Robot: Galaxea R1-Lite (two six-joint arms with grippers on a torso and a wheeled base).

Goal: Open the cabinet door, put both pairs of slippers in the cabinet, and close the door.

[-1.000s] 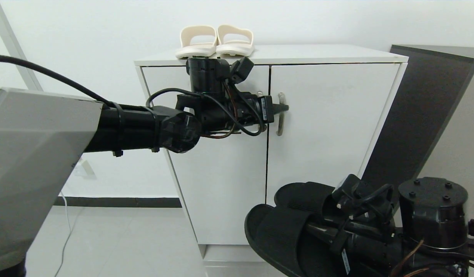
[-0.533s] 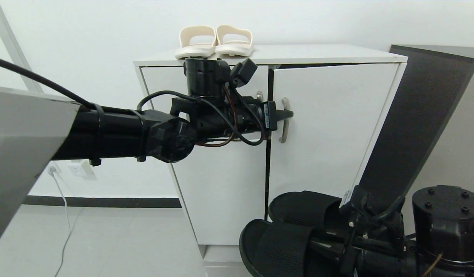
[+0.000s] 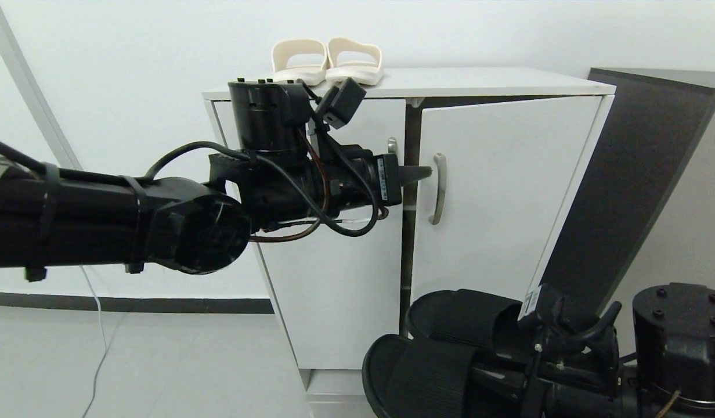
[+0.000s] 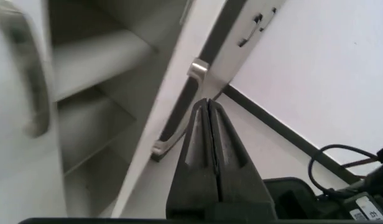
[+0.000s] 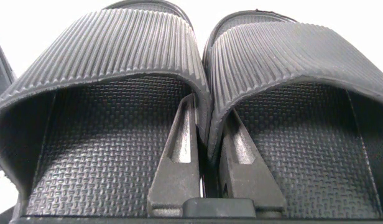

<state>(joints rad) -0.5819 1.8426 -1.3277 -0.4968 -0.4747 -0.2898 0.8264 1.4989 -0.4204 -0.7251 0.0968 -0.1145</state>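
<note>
My left gripper (image 3: 420, 172) has its fingers pressed together with nothing between them. Its tip is just beside the handle (image 3: 438, 188) of the right door (image 3: 502, 191). That door is open a little, and I see a dark gap between the two doors. The left wrist view shows shelves (image 4: 98, 53) inside the cabinet (image 3: 479, 82). The cream slippers (image 3: 327, 61) sit on top of it, side by side. My right gripper (image 5: 209, 115) is low in front of the cabinet, pinching the black slippers (image 5: 148, 74) by their inner sides.
</note>
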